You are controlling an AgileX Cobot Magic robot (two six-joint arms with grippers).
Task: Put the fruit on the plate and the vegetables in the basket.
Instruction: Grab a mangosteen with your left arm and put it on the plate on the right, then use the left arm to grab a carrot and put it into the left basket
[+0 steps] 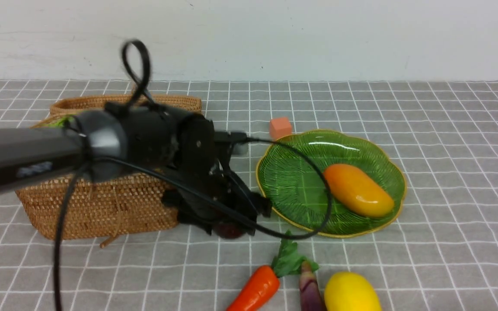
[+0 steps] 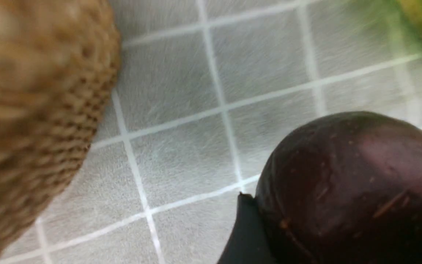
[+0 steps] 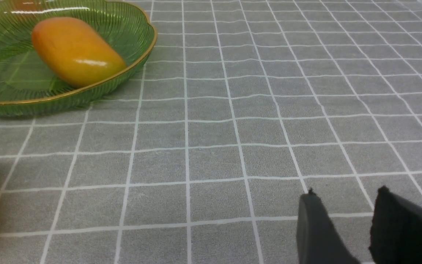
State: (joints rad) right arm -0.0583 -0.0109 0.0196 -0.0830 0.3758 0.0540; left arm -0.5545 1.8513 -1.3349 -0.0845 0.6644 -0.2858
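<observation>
The left gripper (image 1: 231, 218) is hanging low over the cloth (image 1: 448, 172), between the basket (image 1: 102, 207) and the plate (image 1: 292, 181), with the plum (image 1: 230, 230) at its tips; in the left wrist view 1 dark finger (image 2: 245, 234) is pressing against the plum's side, but the other is lying out of frame, so I cannot tell whether the jaws are clamping the plum or only standing round it. The right gripper (image 3: 346, 198) is hovering over bare cloth, well apart from the plate, its jaws standing narrow and holding nothing.

Judging by this, the step in hand is carrying the plum to the plate. Doing it well is calling for a squeeze across the ball's widest part, since a round glossy toy is likely to slip from an off-centre pinch; then lifting clear of the scalloped rim and lowering onto bare green beside the mango (image 1: 357, 190), not onto it; the slack cable (image 1: 324, 203) is drooping over the plate and is worth watching.

The arm is covering most of the basket's inside, so its contents are not showing, and no radish is appearing anywhere; the carrot (image 1: 255, 291), eggplant (image 1: 309, 291) and lemon (image 1: 350, 293) are being cut off at the front view's lower edge; the plum is showing there only as a dark sliver.
</observation>
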